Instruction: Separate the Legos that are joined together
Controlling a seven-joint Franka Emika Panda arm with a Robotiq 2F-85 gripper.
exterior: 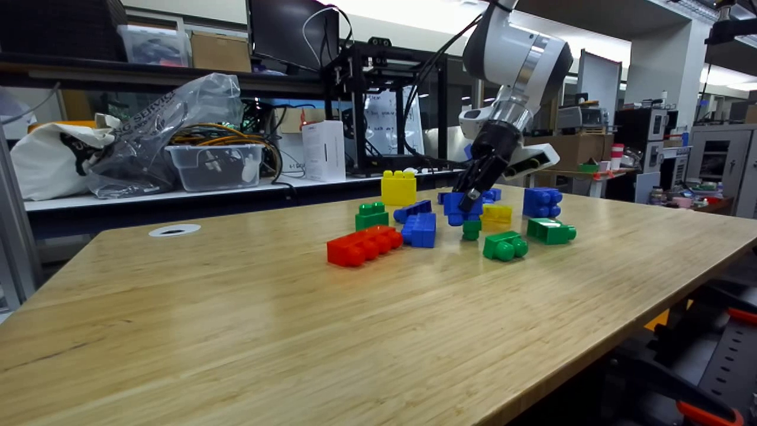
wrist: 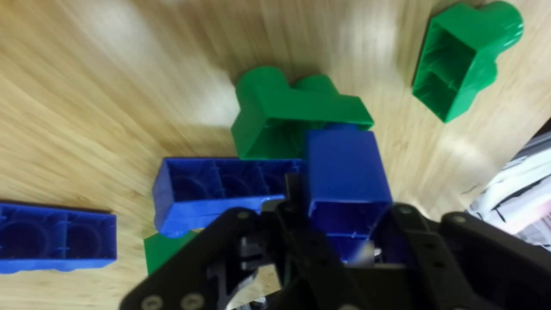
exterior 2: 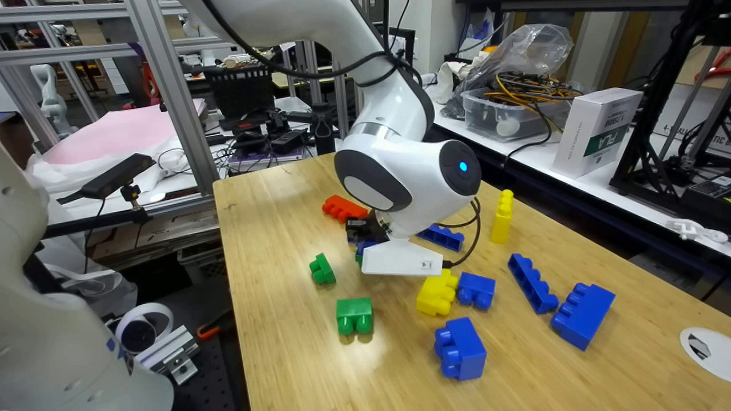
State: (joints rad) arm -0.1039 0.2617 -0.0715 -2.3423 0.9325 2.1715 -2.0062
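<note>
Where tool point(wrist: 342, 206) clamps, blue Lego point(wrist: 346, 165) between fingers point(wrist: 297, 217)

Wooden table point(exterior 2: 285, 359), blue bricks point(exterior 2: 464, 349), green bricks point(exterior 2: 354, 310), yellow bricks point(exterior 2: 435, 295), red brick point(exterior 2: 345, 208), white disc point(exterior 2: 715, 353)

The bench point(exterior: 248, 343) is honey-tan, patterned with fine, darker streaks of grain. The tool point(exterior: 471, 197) is black; the held brick point(wrist: 344, 168) is plain deep blue. In an exterior view, the near-left red brick point(exterior: 364, 245), the far-left yellow brick point(exterior: 398, 189) and the near-right green brick point(exterior: 504, 246) are each one solid colour. The white arm point(exterior 2: 394, 108) has charcoal panels point(exterior 2: 377, 168) and a bright blue light point(exterior 2: 463, 166).
</note>
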